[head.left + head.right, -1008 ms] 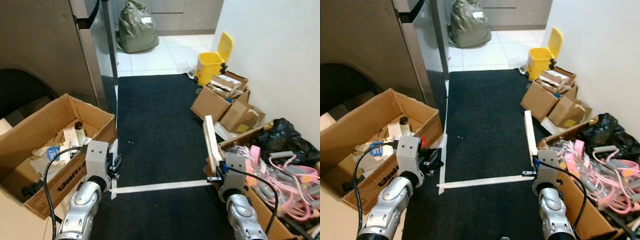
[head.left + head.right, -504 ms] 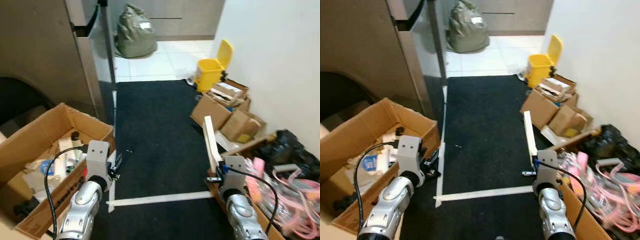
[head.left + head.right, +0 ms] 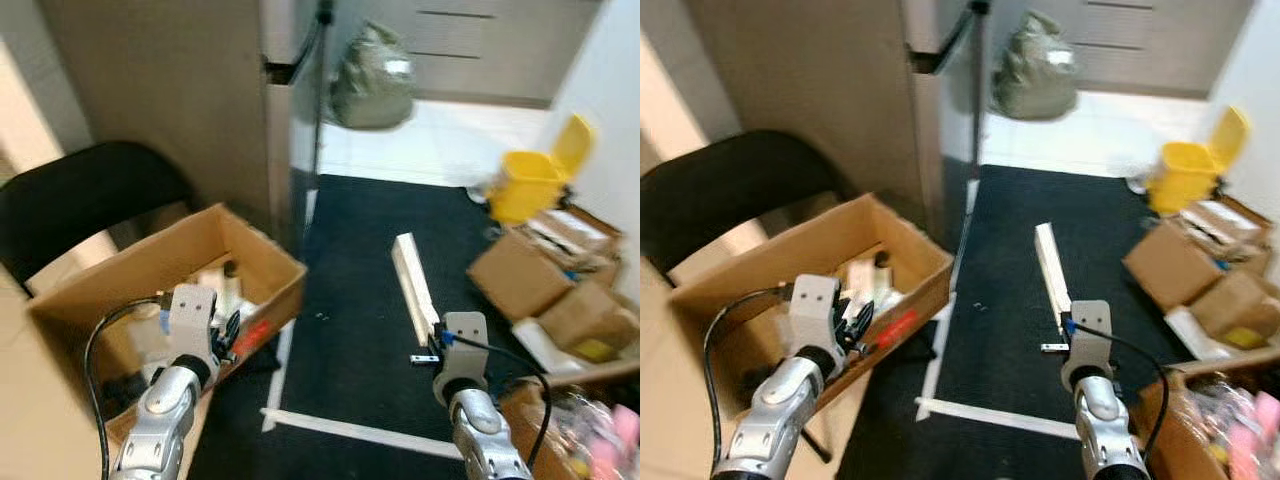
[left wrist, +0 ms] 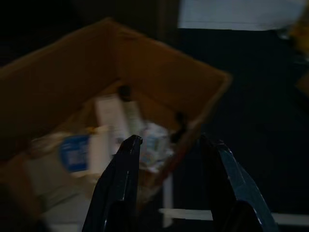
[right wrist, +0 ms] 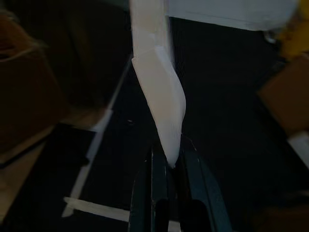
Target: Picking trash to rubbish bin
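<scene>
Long white foam strip [image 3: 414,284] clamped at lower end by right pincer [image 5: 167,159]; light, stiff, prob. brittle. Left pincer [image 4: 169,159] open, empty.

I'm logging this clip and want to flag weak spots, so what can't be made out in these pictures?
- Cardboard box contents: blurred in the eye views, dim in the left wrist view; the items can't be identified.
- White strip in the right end effector: its far end is cut by the right wrist view's edge.
- Yellow bin: blurred, interior hidden.
- Left end effector: open, empty.
</scene>
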You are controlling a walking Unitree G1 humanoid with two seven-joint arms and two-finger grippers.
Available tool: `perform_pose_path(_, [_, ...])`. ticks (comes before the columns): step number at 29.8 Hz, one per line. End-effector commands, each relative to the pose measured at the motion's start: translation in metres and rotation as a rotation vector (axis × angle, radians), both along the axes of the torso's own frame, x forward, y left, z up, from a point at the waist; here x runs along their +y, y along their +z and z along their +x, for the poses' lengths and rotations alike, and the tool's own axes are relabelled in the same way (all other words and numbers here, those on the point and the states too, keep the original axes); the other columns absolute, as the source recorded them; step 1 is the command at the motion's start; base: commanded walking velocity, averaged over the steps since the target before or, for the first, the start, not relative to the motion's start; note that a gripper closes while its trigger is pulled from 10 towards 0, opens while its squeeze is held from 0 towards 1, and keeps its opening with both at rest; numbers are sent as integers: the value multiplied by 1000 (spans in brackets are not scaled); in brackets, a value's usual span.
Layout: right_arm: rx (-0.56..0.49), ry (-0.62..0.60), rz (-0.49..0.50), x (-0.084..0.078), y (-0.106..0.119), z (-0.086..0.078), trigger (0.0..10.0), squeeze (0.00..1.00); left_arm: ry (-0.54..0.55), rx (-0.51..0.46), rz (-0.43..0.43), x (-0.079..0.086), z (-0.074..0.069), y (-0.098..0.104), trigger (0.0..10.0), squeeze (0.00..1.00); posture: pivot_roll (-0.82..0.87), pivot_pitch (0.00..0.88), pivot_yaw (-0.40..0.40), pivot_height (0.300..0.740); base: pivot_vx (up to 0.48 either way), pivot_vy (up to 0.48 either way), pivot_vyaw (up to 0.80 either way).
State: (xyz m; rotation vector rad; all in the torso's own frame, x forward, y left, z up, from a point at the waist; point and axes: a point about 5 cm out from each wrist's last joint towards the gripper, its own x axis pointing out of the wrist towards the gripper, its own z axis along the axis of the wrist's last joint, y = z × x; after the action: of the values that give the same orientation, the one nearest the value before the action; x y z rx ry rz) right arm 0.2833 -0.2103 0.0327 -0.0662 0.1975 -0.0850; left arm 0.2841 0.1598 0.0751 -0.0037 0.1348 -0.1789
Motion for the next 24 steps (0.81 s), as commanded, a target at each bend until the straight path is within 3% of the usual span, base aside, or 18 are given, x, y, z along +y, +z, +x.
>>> perform_pose_path(1, [14, -3, -7, -3, -3, -3, 10000, 0, -7, 15, -2, -2, -2, -3, 10000, 0, -24, 110, -1, 740, 285, 0, 669])
perform_pose_path(18, [20, 8, -24, -1, -5, -6, 10000, 0, 0, 22, -2, -1, -4, -5, 10000, 0, -20, 122, -2, 740, 286, 0, 624])
perform_pose_path(24, [17, -9, 17, -1, -6, -6, 10000, 0, 2, 22, -1, 0, -4, -4, 10000, 0, -13, 127, -1, 740, 288, 0, 0])
